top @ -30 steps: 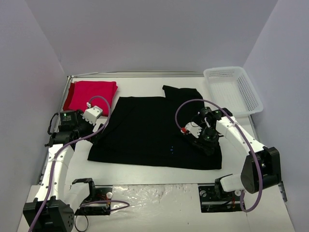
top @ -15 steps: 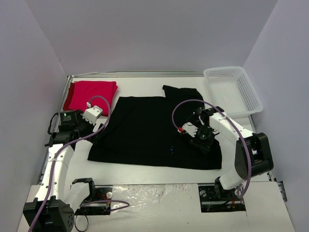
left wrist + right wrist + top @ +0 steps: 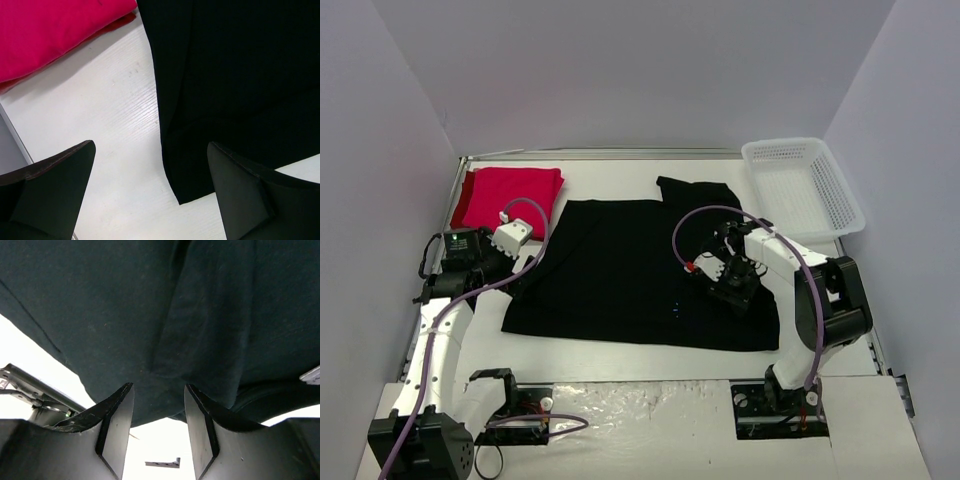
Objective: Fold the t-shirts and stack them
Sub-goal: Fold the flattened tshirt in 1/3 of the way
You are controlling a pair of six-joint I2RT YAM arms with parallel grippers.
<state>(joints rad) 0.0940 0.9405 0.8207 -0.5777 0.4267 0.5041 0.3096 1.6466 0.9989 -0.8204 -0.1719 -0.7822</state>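
Observation:
The black t-shirt (image 3: 620, 270) lies spread flat in the middle of the table, its tiny blue mark (image 3: 677, 308) near the front edge. The red t-shirt (image 3: 510, 195) lies folded at the back left. My left gripper (image 3: 520, 285) is wide open at the black shirt's left edge. In the left wrist view its jaws (image 3: 150, 145) straddle a corner of the black shirt (image 3: 240, 75), with the red shirt (image 3: 50, 30) beyond. My right gripper (image 3: 735, 290) is low over the black shirt's right part, jaws (image 3: 159, 387) apart with an edge of black cloth (image 3: 165, 315) between them.
A white mesh basket (image 3: 790, 142) stands at the back right. Grey walls close the back and both sides. The right arm's elbow (image 3: 840, 290) is bent beside the shirt's right edge. Bare white table (image 3: 100, 125) lies left of the black shirt.
My right gripper has shifted a little left over the black shirt, and its elbow has swung in and up. The left arm and both shirts have not moved.

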